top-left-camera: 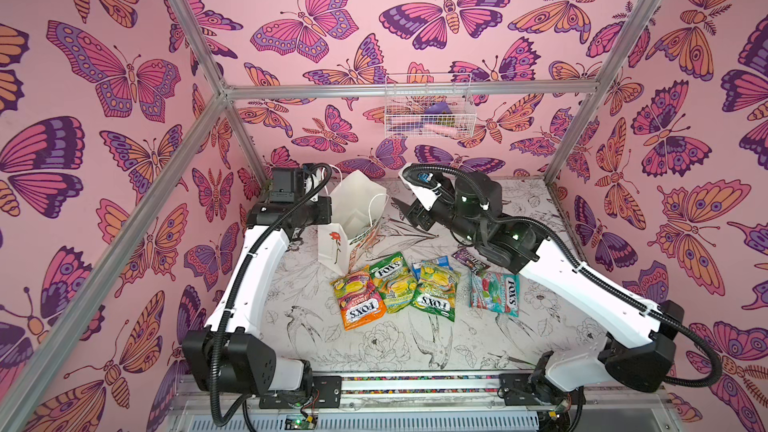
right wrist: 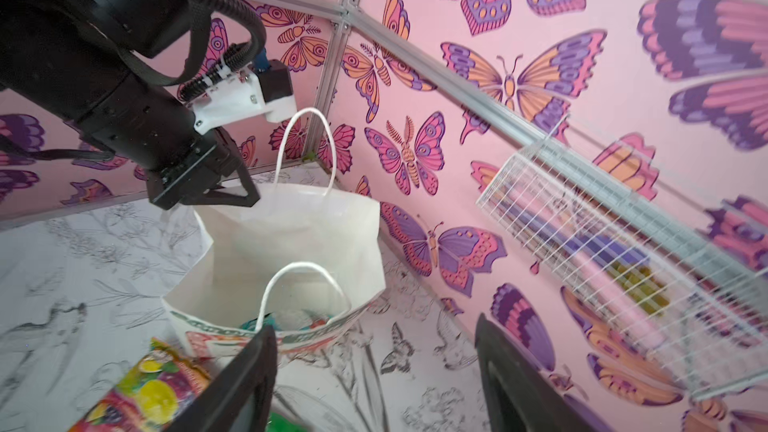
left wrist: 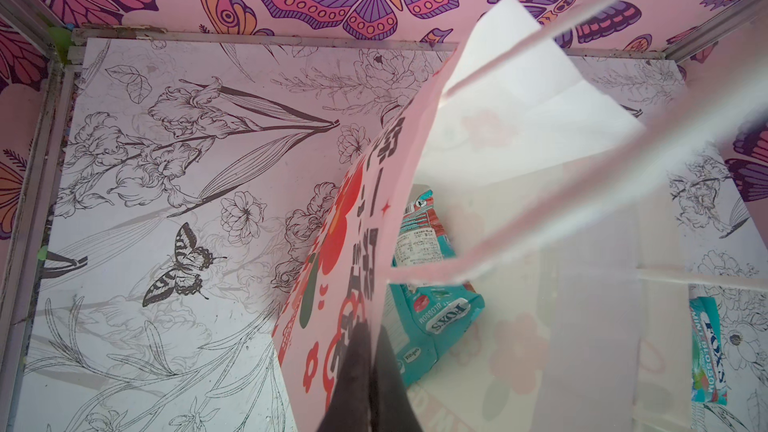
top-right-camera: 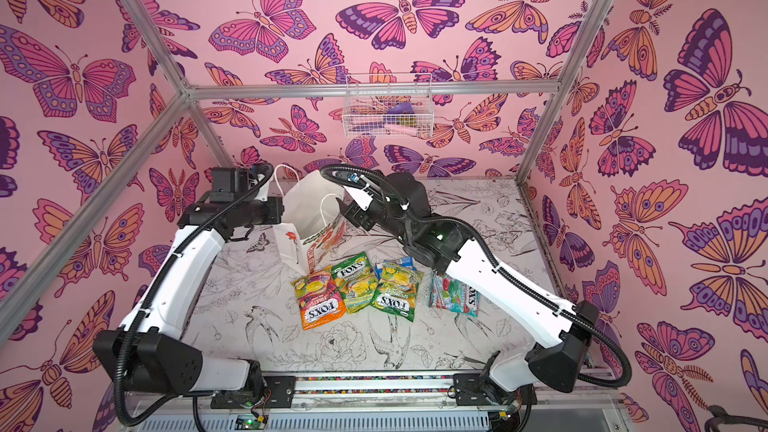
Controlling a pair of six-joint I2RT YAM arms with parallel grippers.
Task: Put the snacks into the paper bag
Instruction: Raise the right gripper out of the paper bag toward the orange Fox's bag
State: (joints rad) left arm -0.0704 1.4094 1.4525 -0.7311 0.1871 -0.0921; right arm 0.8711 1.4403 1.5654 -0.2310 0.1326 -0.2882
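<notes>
Right gripper (right wrist: pixel 374 326), jaws spread and empty beside the standing paper bag (top-left-camera: pixel 357 201), should fetch the orange packet (top-left-camera: pixel 358 303) lying just before it while the left gripper (left wrist: pixel 369 332), pinching the bag's rim, holds it open

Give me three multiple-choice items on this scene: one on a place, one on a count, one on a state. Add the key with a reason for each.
1. Where does the orange packet lie?
A. on the table, near the foot of the paper bag
B. inside the paper bag
C. hanging on the back wall

2. How many green-yellow packets lie on the table?
A. none
B. two
C. five

3. What is the state of the right gripper?
A. shut on the orange packet
B. shut on the paper bag
C. open and empty

Key:
1 A: both top views show it flat on the table by the bag.
2 B: two lie side by side next to the orange one.
3 C: the right wrist view shows its fingers wide apart with nothing between them.
</notes>
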